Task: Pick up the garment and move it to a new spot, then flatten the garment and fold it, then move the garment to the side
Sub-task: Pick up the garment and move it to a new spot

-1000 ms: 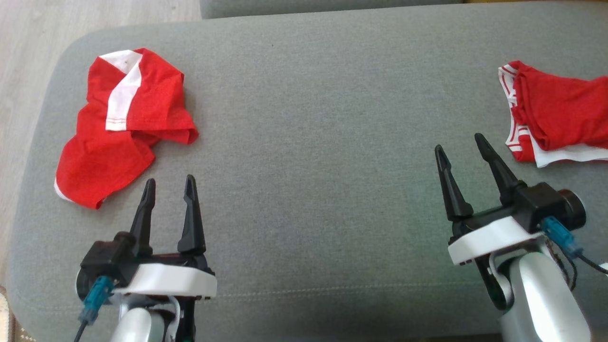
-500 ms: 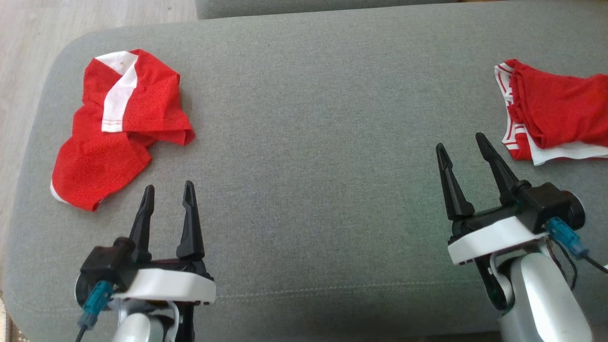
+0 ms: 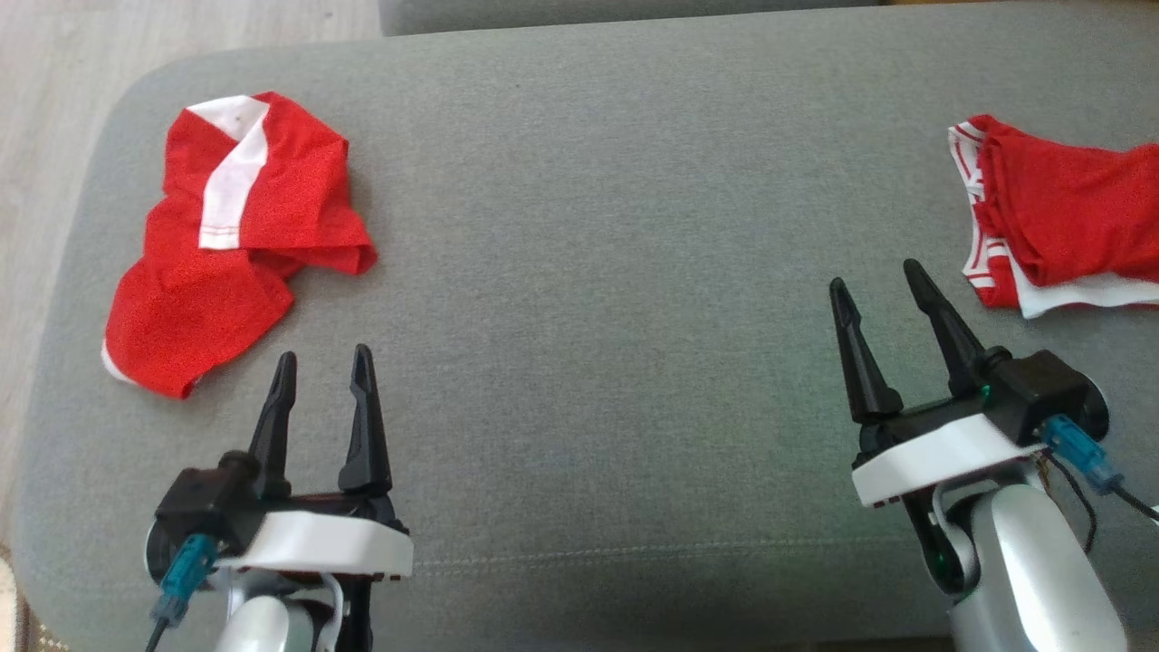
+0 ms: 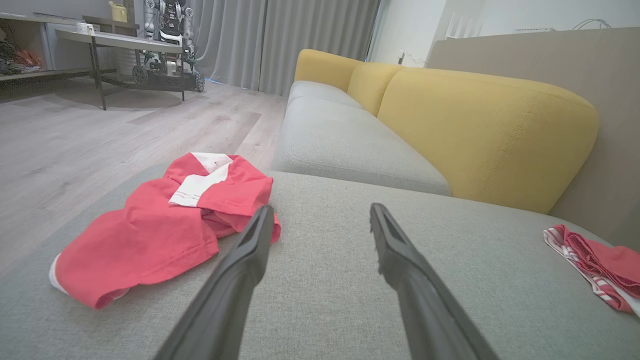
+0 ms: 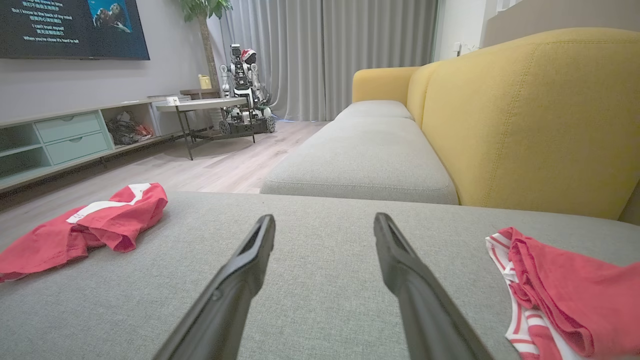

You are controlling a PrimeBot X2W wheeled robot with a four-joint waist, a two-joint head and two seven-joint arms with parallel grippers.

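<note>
Our left gripper [image 3: 324, 353] and right gripper [image 3: 874, 274] hover over the grey cushion [image 3: 589, 272], jaws spread, holding nothing. The crumpled red garment [image 3: 231, 244] lies at the cushion's left end, its inner folds hidden. A folded red garment [image 3: 1059, 213] lies at the cushion's right end, cut off by the frame.

- The left gripper [image 3: 324, 353] had two long black fingers [image 3: 364, 426], broad at the root and tapering to blunt points.
- The right gripper [image 3: 874, 273] was built alike, black and tapered.
- In the wrist views the fingers looked matt dark grey, each with a shallow recessed panel near the tip.
- Each gripper sat on a white, rounded mounting plate [image 3: 317, 543].
- A boxy black camera housing [image 3: 1041, 389] was fixed beside each plate.
- A teal-blue connector [image 3: 1073, 448] was plugged in there, with a thin dark cable [image 3: 1127, 503] attached.
- The right forearm [image 3: 1032, 570] was smooth, rounded and silver-grey.
- A small green light [image 3: 984, 391] glowed at the right wrist.
</note>
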